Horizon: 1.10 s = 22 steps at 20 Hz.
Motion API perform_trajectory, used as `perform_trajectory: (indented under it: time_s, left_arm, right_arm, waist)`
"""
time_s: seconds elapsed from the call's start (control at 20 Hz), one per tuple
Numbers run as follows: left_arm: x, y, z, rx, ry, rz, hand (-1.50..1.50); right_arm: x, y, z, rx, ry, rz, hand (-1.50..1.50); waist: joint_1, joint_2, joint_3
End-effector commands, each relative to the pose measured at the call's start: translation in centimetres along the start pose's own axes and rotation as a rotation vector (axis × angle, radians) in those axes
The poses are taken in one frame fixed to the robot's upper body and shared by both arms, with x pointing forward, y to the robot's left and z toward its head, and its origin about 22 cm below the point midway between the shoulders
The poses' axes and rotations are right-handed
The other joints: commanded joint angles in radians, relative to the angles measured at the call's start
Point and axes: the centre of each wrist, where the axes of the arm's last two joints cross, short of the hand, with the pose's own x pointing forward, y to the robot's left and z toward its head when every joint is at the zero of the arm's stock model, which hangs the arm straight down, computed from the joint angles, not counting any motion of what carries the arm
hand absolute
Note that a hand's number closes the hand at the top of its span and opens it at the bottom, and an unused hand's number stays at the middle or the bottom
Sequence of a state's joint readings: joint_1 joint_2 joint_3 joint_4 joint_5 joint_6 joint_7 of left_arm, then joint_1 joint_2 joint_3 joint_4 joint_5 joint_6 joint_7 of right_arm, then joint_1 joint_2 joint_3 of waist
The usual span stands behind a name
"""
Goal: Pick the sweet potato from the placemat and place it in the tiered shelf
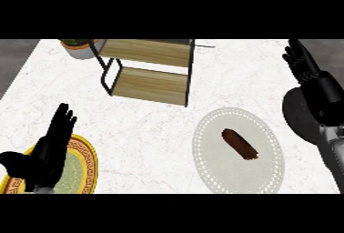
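Note:
A brown sweet potato [240, 144] lies on a round white placemat [215, 168] at the right of the marble counter. The tiered shelf [149, 68], black wire frame with wooden boards, stands at the back centre with nothing on its boards. My right hand [301, 61] is at the far right edge, fingers straight and pointing up, well above and right of the sweet potato. My left hand [52, 141] is open at the lower left, over a plate, holding nothing.
A yellow-rimmed patterned plate [86, 166] sits at the lower left under my left hand. A white pot with a plant [78, 48] stands at the back left beside the shelf. Bare counter lies between the shelf and the placemat.

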<state>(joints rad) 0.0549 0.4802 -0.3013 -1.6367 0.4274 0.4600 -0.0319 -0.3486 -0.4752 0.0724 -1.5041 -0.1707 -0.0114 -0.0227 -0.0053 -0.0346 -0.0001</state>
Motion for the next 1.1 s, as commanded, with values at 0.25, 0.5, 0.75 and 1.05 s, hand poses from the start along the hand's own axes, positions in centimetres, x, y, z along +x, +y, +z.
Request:
perform_trajectory:
  time_s: [0.25, 0.5, 0.75, 1.05]
  left_arm:
    - [-2.5, 1.8, 0.7, -0.142, 0.107, -0.247, 0.0]
    - [-3.4, -0.6, -0.5, -0.27, 0.134, -0.221, 0.0]
    - [-3.6, -0.6, 0.5, -0.287, 0.134, -0.206, 0.0]
    - [-4.8, 0.2, -2.7, -0.267, 0.135, -0.221, 0.0]
  right_arm:
    - [3.0, -6.2, 3.0, -0.136, -0.105, 0.671, -1.5]
    - [-4.4, -2.7, 7.9, -0.304, 0.05, 0.546, -1.5]
    - [-3.5, -0.8, 9.0, -0.022, -0.076, 0.493, -1.5]
    - [0.2, 2.8, 10.3, 0.193, -0.009, 0.627, -1.5]
  waist:
    - [-0.079, 0.024, -0.003]
    - [-0.019, 0.035, 0.001]
    - [0.002, 0.032, 0.0]
    - [-0.007, 0.034, -0.002]
